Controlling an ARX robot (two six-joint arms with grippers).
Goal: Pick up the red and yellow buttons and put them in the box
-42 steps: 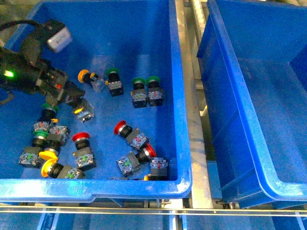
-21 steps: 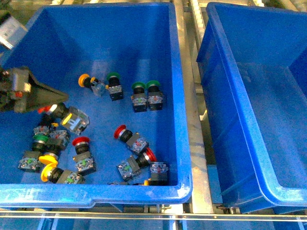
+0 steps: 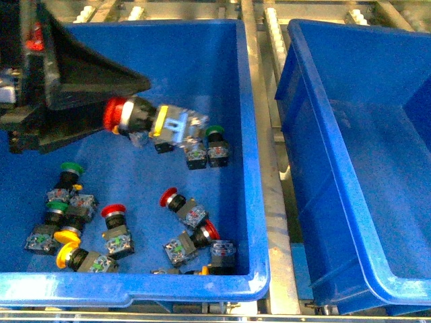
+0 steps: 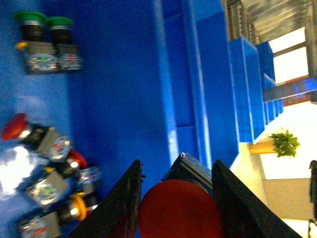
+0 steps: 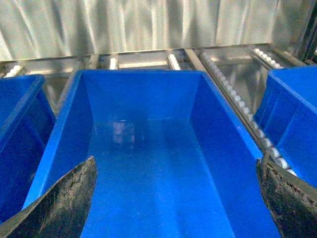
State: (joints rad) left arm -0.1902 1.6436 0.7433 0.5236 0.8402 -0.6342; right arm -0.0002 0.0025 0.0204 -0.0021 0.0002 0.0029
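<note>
Two green-capped switches (image 4: pixel 59 23) near red button (image 3: pixel 120 112) gripped in left pincer (image 4: pixel 176 171); right pincer (image 5: pixel 176 163) spread wide, empty.

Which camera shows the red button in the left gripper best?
The front view: the red button shows side-on, along its whole length, sticking out of the left gripper. The left wrist view shows its cap and only part of its body, end-on between the fingers. The right wrist view shows the box, not the button.
</note>
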